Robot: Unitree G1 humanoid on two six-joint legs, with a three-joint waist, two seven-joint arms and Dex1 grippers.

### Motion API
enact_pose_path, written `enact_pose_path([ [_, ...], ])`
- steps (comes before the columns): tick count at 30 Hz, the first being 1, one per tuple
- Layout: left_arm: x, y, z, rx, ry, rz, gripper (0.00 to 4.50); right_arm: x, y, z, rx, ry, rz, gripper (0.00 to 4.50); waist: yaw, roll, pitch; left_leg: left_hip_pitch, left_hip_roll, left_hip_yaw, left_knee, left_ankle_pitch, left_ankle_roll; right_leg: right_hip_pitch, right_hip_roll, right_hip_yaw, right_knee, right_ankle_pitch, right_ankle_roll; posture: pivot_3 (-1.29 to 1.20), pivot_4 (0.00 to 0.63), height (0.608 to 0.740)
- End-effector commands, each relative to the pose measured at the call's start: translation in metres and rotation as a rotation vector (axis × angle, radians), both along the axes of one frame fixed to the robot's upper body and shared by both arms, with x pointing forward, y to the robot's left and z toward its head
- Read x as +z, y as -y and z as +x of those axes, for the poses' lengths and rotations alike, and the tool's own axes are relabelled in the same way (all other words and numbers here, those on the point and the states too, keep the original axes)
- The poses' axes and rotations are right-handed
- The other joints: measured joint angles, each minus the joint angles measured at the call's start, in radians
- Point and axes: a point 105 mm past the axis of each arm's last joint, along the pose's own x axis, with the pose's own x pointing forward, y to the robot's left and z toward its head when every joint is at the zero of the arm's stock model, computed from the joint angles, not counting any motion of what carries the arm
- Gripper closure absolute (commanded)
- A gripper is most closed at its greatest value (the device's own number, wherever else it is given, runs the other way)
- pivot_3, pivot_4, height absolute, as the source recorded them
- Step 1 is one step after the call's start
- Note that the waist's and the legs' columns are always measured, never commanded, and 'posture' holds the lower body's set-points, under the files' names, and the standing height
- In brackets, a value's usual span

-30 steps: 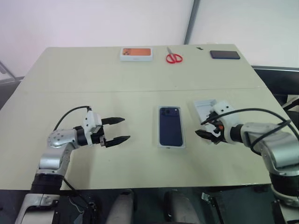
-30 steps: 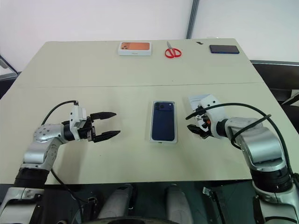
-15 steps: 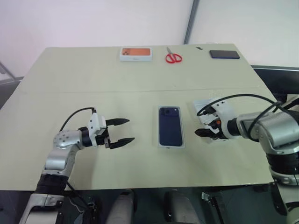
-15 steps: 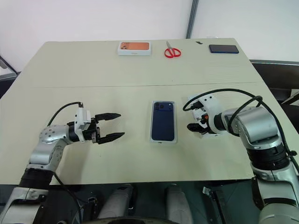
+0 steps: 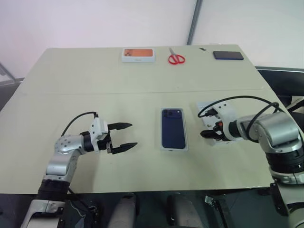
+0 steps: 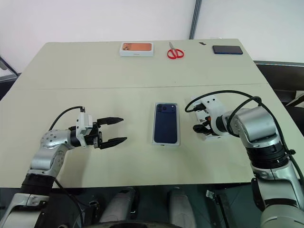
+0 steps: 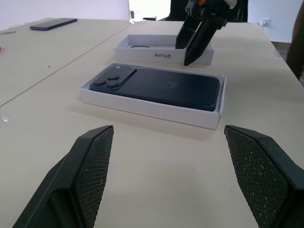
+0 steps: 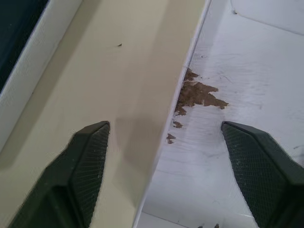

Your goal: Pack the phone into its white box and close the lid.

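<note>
The right claw (image 6: 198, 127), spread astride the near wall of the lid (image 7: 164, 49) lying hollow-up beside the boxed phone (image 5: 173, 128), could crumple that thin edge if it pinches off-centre.

head pair overlooks table (image 5: 71, 71), wrist views low, close
</note>
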Motion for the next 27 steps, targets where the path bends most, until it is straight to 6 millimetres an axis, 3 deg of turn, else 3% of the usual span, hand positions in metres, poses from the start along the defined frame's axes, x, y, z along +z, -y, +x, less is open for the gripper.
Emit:
enact_pose_path([
  [1, 0.01, 0.004, 0.0, -0.032, 0.05, -0.01, 0.53, 0.005, 0.002, 0.003, -0.022, 0.034, 0.006, 2.91, 0.0, 0.0, 0.0, 0.0, 0.0, 0.0, 0.0, 0.0, 0.0, 0.0, 0.0, 0.0, 0.0, 0.0, 0.0, 0.0, 0.15, 0.74],
  [4, 0.01, 0.004, 0.002, -0.03, 0.051, -0.012, 0.53, 0.006, 0.003, 0.006, -0.033, 0.045, 0.006, 4.44, 0.0, 0.0, 0.0, 0.0, 0.0, 0.0, 0.0, 0.0, 0.0, 0.0, 0.0, 0.0, 0.0, 0.0, 0.0, 0.0, 0.15, 0.74],
  [11, 0.011, 0.004, 0.005, -0.017, 0.055, -0.022, 0.53, 0.011, 0.0, 0.008, -0.04, 0.075, 0.015, 4.44, 0.0, 0.0, 0.0, 0.0, 0.0, 0.0, 0.0, 0.0, 0.0, 0.0, 0.0, 0.0, 0.0, 0.0, 0.0, 0.0, 0.15, 0.74],
  [14, 0.012, 0.002, 0.008, 0.01, 0.052, -0.032, 0.53, 0.033, -0.005, 0.021, -0.039, 0.203, 0.042, 4.44, -0.002, 0.0, 0.0, 0.0, 0.0, 0.0, 0.0, 0.0, 0.0, 0.0, 0.0, 0.0, 0.0, 0.0, 0.0, 0.0, 0.15, 0.74],
  [17, 0.015, 0.0, 0.013, 0.042, 0.053, -0.05, 0.53, 0.061, -0.022, 0.033, -0.06, 0.3, 0.256, 4.44, -0.007, 0.001, 0.001, 0.0, 0.0, 0.0, 0.0, 0.0, 0.0, -0.001, 0.001, 0.001, 0.0, 0.0, 0.0, 0.0, 0.15, 0.74],
  [21, 0.02, -0.002, 0.018, 0.075, 0.049, -0.074, 0.53, 0.085, -0.049, 0.034, -0.002, 0.348, 0.562, 4.44, -0.001, 0.001, 0.001, 0.0, 0.0, 0.0, 0.0, 0.0, 0.0, -0.001, 0.003, 0.001, 0.001, 0.0, 0.0, 0.0, 0.15, 0.74],
  [27, 0.026, 0.0, 0.024, 0.109, 0.03, -0.112, 0.53, 0.094, -0.083, 0.022, 0.092, 0.253, 0.982, 4.44, -0.001, 0.002, 0.001, 0.0, 0.0, -0.001, -0.001, 0.0, 0.0, -0.001, 0.003, 0.001, 0.001, 0.0, 0.0, 0.0, 0.15, 0.74],
])
